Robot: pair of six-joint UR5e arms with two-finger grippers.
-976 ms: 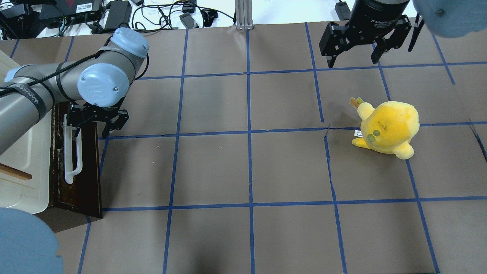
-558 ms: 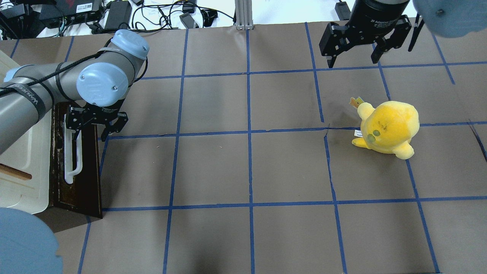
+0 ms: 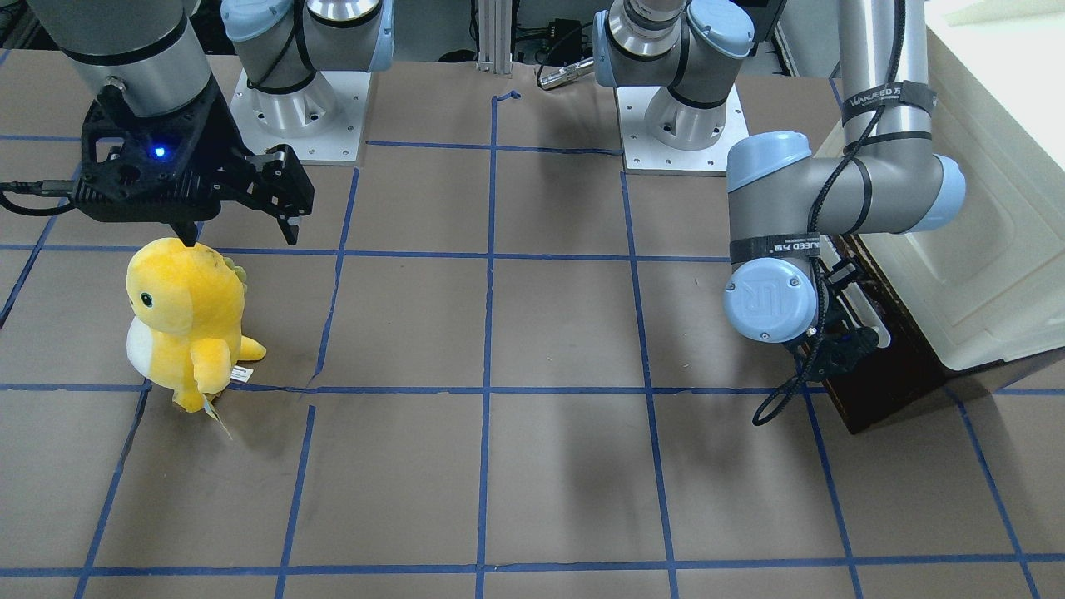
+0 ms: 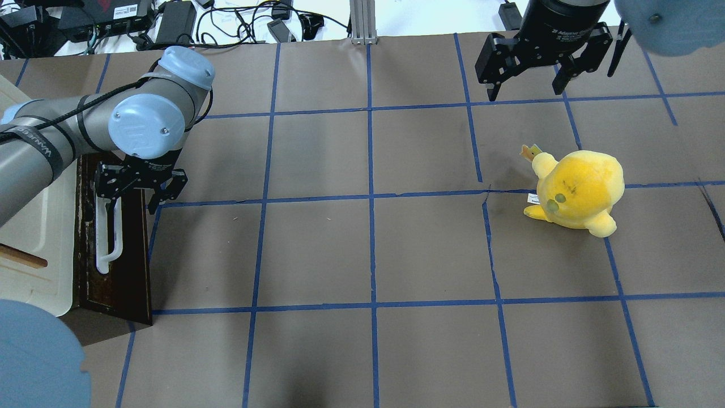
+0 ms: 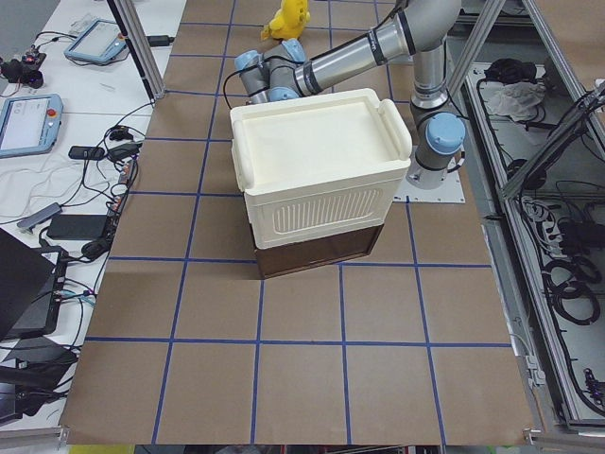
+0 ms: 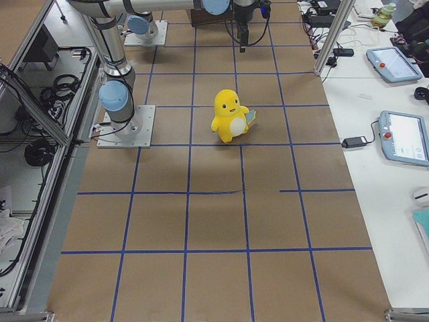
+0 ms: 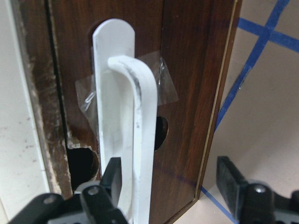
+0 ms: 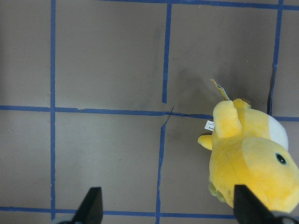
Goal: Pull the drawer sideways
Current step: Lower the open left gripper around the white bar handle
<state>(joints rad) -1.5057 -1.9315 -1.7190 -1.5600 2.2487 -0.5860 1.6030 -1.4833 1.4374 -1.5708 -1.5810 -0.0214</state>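
A yellow plush toy [image 6: 230, 115] with a white belly is seen standing upright on the brown table [image 6: 214, 255], which is marked into squares by blue tape. The near arm's grey base [image 6: 120, 111] is bolted to a plate well apart from the toy. The right hand [image 6: 242, 30] is hung beyond the toy near the upper edge; its fingers are wide open. Two teach pendants [image 6: 404, 137] are laid on a white bench [image 6: 375, 221].
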